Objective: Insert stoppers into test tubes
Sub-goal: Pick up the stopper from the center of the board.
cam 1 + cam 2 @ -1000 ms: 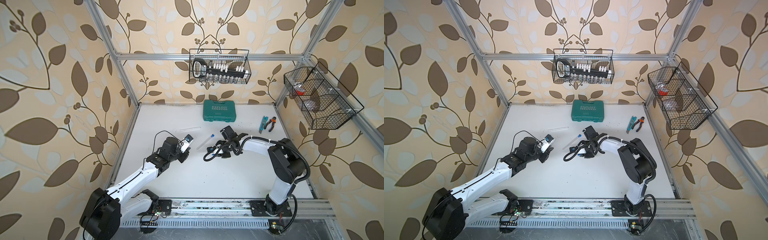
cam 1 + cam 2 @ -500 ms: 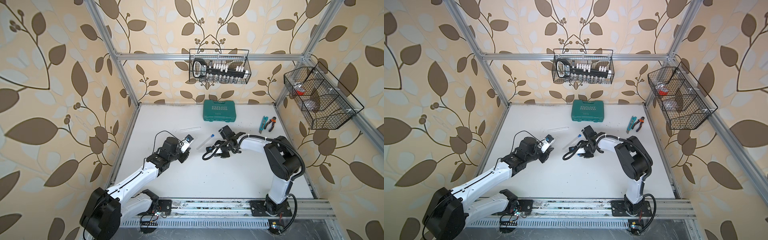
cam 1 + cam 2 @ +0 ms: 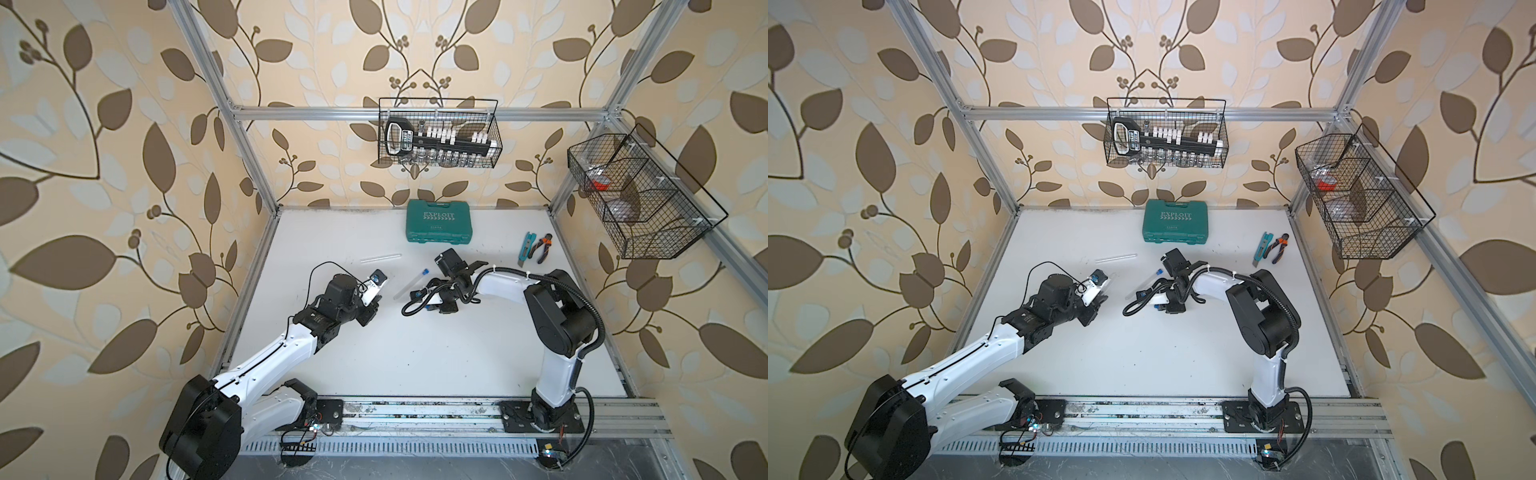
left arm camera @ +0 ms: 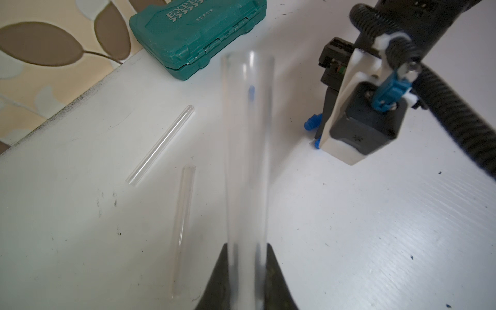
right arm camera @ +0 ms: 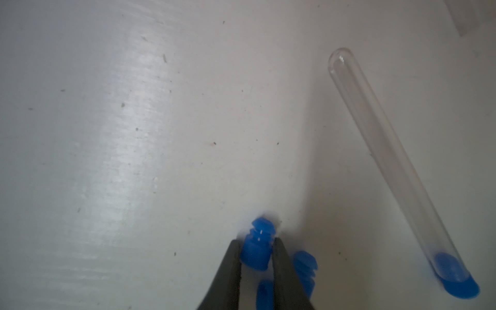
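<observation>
Work cell seen from above and from both wrists. The white tabletop [image 3: 415, 353] fills the floor of an aluminium frame [image 3: 415, 113]; leaf-patterned wallpaper [image 3: 124, 166] covers the walls behind and to both sides. The surface is scuffed, with dark specks, and in the right wrist view it carries a pale band of glare.

Both arms stand on a base rail [image 3: 415, 415] at the near edge. A rear wire basket [image 3: 438, 133] hangs from the back bar and holds white-capped vials [image 3: 440, 134]. A side wire basket [image 3: 640, 199] hangs on the robot's right. A green case [image 3: 440, 221] lies near the back wall, with a utility knife [image 3: 524, 248] and pliers [image 3: 543, 247] towards the right edge.

The left gripper [image 4: 247, 248] is clenched on the held test tube [image 4: 247, 161], which juts forward above the table, open end away from the fingers. Two loose test tubes [image 4: 161, 145] lie flat on the table beside it, apart from each other (both without stoppers).

The right gripper [image 5: 256, 245] is low over mid-table, its fingers [image 5: 233, 268] part open to either side of a blue stopper [image 5: 256, 249] that rests on the surface. Two loose stoppers [image 5: 306, 265] lie just beside it.

A stoppered test tube [image 5: 389, 161] lies flat nearby, between the two grippers in both top views.
</observation>
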You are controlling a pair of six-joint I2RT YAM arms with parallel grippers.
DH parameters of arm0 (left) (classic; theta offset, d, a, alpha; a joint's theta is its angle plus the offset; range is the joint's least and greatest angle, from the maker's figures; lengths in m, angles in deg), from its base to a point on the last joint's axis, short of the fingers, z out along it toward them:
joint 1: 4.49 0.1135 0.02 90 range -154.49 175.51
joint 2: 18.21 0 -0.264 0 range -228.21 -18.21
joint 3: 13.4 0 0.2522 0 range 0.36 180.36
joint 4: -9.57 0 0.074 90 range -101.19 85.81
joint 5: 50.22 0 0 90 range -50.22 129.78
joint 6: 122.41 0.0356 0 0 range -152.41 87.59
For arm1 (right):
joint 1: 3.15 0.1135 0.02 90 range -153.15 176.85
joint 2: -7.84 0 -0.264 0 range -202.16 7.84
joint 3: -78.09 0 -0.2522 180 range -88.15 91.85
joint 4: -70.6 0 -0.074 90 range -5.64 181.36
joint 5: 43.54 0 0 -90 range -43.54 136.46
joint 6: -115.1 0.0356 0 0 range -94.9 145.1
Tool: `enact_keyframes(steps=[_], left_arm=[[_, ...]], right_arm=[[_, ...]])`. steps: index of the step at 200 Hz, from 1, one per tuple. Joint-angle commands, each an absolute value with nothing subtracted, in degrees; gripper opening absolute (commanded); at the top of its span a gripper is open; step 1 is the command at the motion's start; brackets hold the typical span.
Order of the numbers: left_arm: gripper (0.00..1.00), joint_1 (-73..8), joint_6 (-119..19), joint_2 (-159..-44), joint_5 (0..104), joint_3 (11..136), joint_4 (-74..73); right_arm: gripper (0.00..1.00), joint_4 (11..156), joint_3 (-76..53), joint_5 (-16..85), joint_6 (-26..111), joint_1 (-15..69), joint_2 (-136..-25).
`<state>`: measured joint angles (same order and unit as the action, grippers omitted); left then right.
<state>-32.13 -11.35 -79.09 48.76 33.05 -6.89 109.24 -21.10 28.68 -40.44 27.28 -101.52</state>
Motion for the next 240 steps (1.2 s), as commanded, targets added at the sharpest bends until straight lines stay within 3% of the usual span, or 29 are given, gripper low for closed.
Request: enact_keyframes(steps=[1, 88, 139, 202, 240], left_arm=[[0.00, -31.6, -10.5, -78.7, 50.0, 33.3, -4.9], [0.00, -31.6, -10.2, -78.9, 50.3, 33.5, -5.1], [0.00, -31.6, -9.0, -78.9, 50.6, 33.5, -5.6], [0.00, -31.6, -6.5, -79.4, 51.1, 34.0, -7.9], [0.00, -31.8, -1.2, -78.6, 56.7, 33.2, -9.7]], right_arm=[[0.19, 112.5, -19.6, 31.9, -38.2, 27.5, -103.6], [0.16, 114.1, -18.4, 32.4, -35.3, 27.5, -104.8], [0.14, 113.0, -18.1, 27.4, -34.0, 27.5, -102.1], [0.13, 111.6, -22.5, 22.0, -30.4, 27.3, -91.5], [0.13, 111.4, -28.9, 17.5, -25.8, 27.1, -80.1]])
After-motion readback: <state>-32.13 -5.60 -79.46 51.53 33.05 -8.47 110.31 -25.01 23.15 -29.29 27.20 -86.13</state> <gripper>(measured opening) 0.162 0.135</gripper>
